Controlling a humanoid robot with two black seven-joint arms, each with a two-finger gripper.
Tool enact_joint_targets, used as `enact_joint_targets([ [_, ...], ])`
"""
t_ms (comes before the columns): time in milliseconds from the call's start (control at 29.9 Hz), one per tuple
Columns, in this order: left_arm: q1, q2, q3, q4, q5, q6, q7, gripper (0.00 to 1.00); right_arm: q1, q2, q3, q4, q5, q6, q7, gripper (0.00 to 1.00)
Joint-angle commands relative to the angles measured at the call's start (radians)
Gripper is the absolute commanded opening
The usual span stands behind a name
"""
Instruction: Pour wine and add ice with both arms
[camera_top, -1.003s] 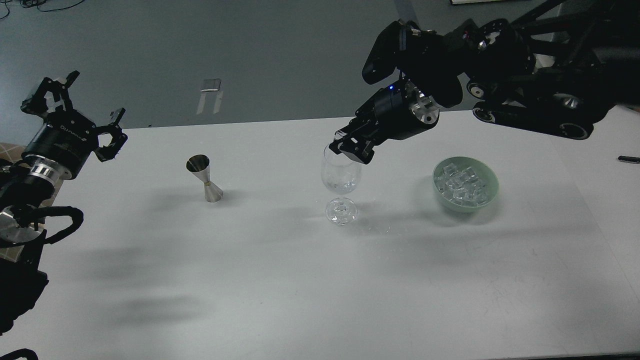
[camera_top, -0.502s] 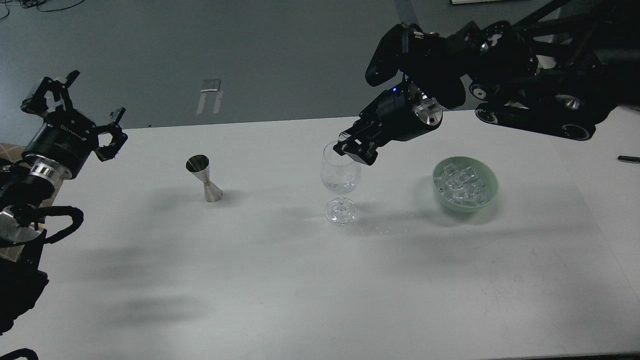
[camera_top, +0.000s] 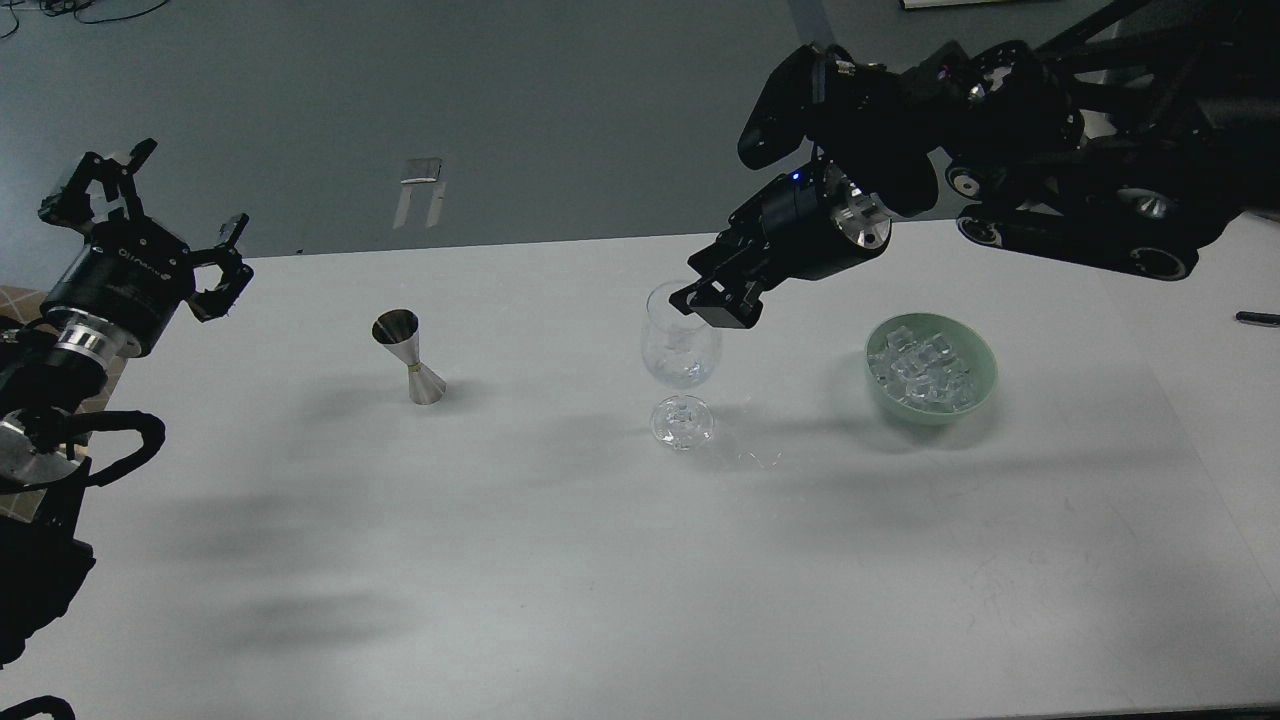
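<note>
Black right gripper (camera_top: 712, 305), state unclear, over wine glass (camera_top: 681, 350); left gripper (camera_top: 150, 215) spread.

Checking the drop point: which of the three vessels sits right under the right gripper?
The wine glass; the jigger and green ice bowl stand off to either side.

On the white surface (camera_top: 560, 560) I count one wine glass (camera_top: 681, 350), one steel jigger (camera_top: 408, 356) and one green bowl (camera_top: 980, 385). The bowl holds a single heap of ice (camera_top: 920, 368), many small clear cubes, too crowded and glassy for me to number exactly. I have two arms in view, so two claws: my left claw (camera_top: 150, 220) and my right claw (camera_top: 712, 303), plus one small dark pen-like thing (camera_top: 1257, 318) at the far right edge.
</note>
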Motion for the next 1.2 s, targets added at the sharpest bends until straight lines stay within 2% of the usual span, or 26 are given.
enact_joint_targets([
  [0,-0.002,0.002,0.000,0.000,0.000,0.000,0.000,0.98,0.022,-0.022,0.019,-0.015,0.029,-0.011,-0.002,0.48],
  [167,-0.005,0.005,0.000,0.000,0.000,0.000,0.000,0.98,0.057,-0.039,0.073,-0.125,0.199,-0.019,-0.008,0.52],
  [234,-0.008,0.006,0.000,0.000,0.000,0.000,0.000,0.98,0.045,-0.039,0.108,-0.191,0.288,-0.025,-0.009,0.57],
  [267,-0.010,0.006,0.000,0.002,0.002,0.000,0.000,0.98,0.028,-0.039,0.131,-0.237,0.361,-0.028,-0.011,0.63],
  [334,-0.019,0.006,0.002,0.002,0.002,0.000,0.000,0.98,-0.033,-0.039,0.179,-0.285,0.492,-0.051,-0.012,0.66],
  [468,-0.039,0.008,0.002,0.014,0.005,0.000,0.000,0.98,-0.186,-0.091,0.362,-0.299,0.752,-0.116,-0.012,0.94],
  [502,-0.049,0.006,0.002,0.017,0.017,0.000,-0.001,0.98,-0.243,-0.100,0.440,-0.299,0.812,-0.123,-0.012,0.96],
  [702,-0.072,-0.003,0.003,0.035,0.061,0.000,-0.003,0.98,-0.521,-0.078,0.821,-0.306,0.929,-0.118,-0.008,0.98],
  [836,-0.111,-0.020,0.032,0.075,0.075,0.000,-0.009,0.98,-0.612,-0.018,0.900,-0.354,1.042,-0.109,0.003,0.99],
  [970,-0.192,-0.024,0.121,0.158,0.075,0.000,-0.047,0.98,-0.699,0.051,1.005,-0.455,1.165,-0.019,0.031,0.99],
  [1103,-0.250,-0.024,0.199,0.201,0.075,0.000,-0.072,0.98,-0.740,0.110,1.104,-0.521,1.167,0.046,0.032,0.99],
  [1170,-0.290,-0.024,0.265,0.233,0.075,0.000,-0.107,0.98,-0.751,0.143,1.151,-0.567,1.167,0.078,0.034,0.99],
])
